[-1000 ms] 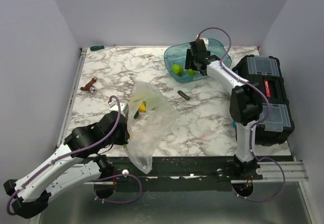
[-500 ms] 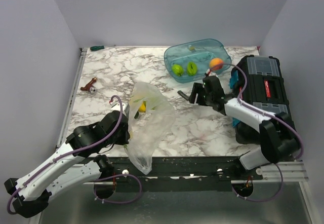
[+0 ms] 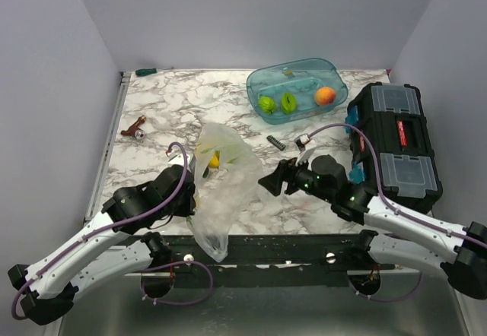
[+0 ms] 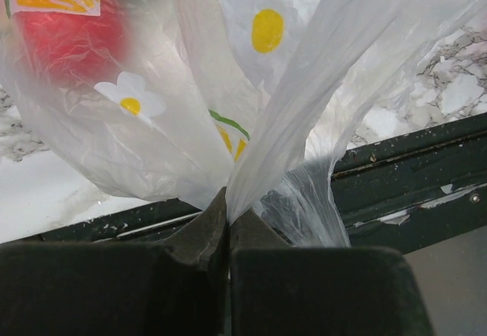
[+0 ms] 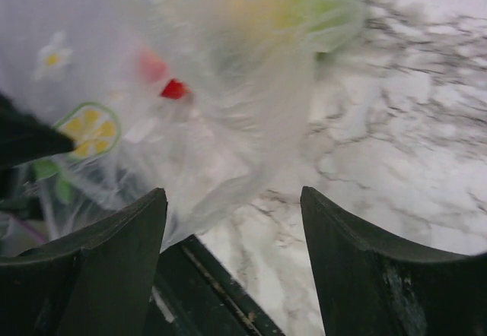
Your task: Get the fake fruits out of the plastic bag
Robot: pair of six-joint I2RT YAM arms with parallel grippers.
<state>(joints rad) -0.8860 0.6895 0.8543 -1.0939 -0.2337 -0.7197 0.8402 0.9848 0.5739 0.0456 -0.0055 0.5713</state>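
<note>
The plastic bag stands crumpled near the table's front edge, printed with lemon slices and daisies. My left gripper is shut on a gathered fold of the plastic bag, held up above the table. Inside the bag I see a red fruit and a yellow fruit. My right gripper is open just right of the bag, nothing between its fingers; the plastic bag shows blurred ahead of it. Two green fruits lie in the teal tub.
An orange peach-like ball also sits in the tub. A black toolbox stands at the right. A small black piece lies mid-table, a brown-red tool at the left, a green screwdriver at the back edge.
My right arm has swung from the tub at the back down to the front, beside the bag. The orange ball now shows in the tub. The left gripper has not moved.
</note>
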